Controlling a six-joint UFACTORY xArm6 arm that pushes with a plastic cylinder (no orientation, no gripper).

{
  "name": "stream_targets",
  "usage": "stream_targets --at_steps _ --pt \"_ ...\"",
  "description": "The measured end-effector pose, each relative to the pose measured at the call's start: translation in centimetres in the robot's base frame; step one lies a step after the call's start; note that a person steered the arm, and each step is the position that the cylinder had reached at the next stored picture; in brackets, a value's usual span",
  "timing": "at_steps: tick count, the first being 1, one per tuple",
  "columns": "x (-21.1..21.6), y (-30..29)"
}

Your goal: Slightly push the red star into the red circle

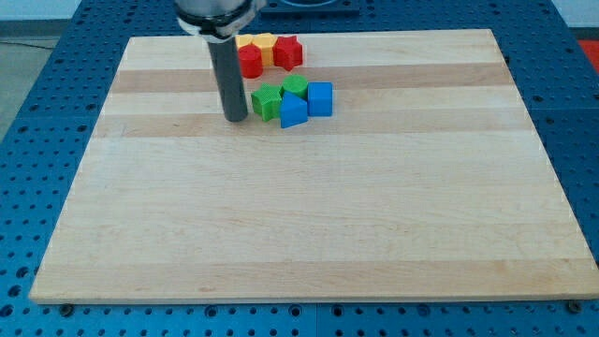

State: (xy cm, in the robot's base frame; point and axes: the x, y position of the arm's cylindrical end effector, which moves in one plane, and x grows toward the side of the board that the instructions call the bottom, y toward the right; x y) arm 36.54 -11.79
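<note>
Nearest the camera we see bare desk, light wood on a blue pegboard. Farther up sits a cluster: blue triangular block, blue cube, two green blocks and. Our tip rests just to the view's left of that green block, close, contact unclear. No pincer on this rig, just the rod. Near the view's top: red circle, partly behind the rod, touching a yellow block; red star on the yellow's right. Another yellow bit peeks behind.
</note>
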Motion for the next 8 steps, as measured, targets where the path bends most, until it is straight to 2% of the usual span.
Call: stream_targets --at_steps 1,3,6,7,8 --pt "-2.0 -0.8" --pt "-7.7 4.8" --pt "-10.6 11.3" --pt "-11.3 15.1" --pt "-13.8 16.9"
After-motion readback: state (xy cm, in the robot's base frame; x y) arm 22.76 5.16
